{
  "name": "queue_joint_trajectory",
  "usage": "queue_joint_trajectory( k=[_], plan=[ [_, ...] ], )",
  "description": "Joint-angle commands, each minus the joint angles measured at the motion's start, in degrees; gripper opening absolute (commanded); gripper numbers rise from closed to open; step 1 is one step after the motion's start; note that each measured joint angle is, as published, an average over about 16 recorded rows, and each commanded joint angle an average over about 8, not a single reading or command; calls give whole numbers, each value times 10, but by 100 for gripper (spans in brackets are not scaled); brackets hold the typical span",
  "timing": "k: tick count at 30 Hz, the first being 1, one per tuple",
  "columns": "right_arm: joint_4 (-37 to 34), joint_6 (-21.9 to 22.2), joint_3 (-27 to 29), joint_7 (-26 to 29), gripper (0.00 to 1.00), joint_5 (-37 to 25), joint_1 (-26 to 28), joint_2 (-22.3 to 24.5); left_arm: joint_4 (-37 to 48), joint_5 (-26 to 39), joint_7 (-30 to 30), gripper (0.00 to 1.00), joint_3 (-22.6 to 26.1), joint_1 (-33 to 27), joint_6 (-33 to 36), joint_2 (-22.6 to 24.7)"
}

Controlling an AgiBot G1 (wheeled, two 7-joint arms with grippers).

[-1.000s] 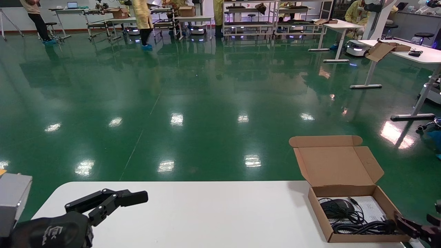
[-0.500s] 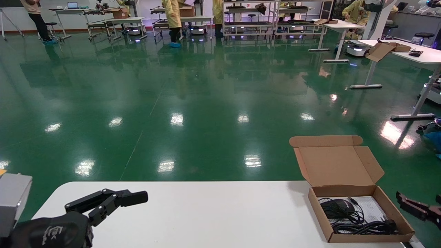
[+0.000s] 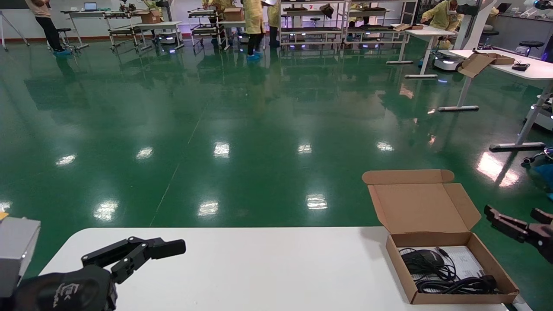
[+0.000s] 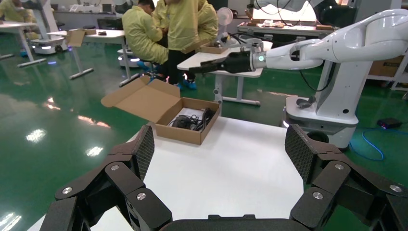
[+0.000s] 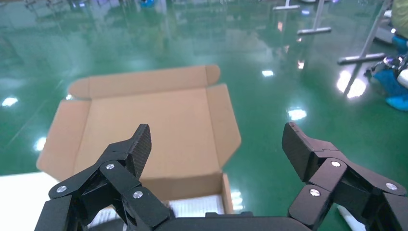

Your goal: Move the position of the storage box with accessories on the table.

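Observation:
The storage box [image 3: 449, 270] sits at the right end of the white table [image 3: 259, 268] with its flap lid [image 3: 421, 207] standing open. Inside lie a black mouse [image 3: 421, 260], a coiled black cable [image 3: 458, 285] and a white sheet [image 3: 465, 259]. My right gripper [image 3: 512, 212] is open and empty. It hovers beside the lid's right tab, above the box's far right corner. In the right wrist view [image 5: 216, 139] the lid [image 5: 149, 125] fills the space ahead. My left gripper [image 3: 155, 245] is open and parked over the table's left end. The box [image 4: 185, 120] lies far to the right of it.
The box lies close to the table's right and far edges. The green floor [image 3: 242, 129] lies beyond the table's far edge. A grey block [image 3: 17, 246] stands at the far left. Distant white tables [image 3: 518, 69] with a carton stand at the back right.
My right gripper has risen from the box's near right corner and moved farther away, to beside the open lid. The box and my left arm have not moved.

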Motion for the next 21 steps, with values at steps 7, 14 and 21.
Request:
queue_joint_trajectory(
  k=[7,14,21],
  plan=[
    [55,-34,28,25,100,-30,-17,12,0,0,0,100,0,0,0,0],
    [136,-89,70,62,100,-73,-39,30,0,0,0,100,0,0,0,0],
    [218,-144,112,99,100,-115,-61,48,0,0,0,100,0,0,0,0]
  ],
)
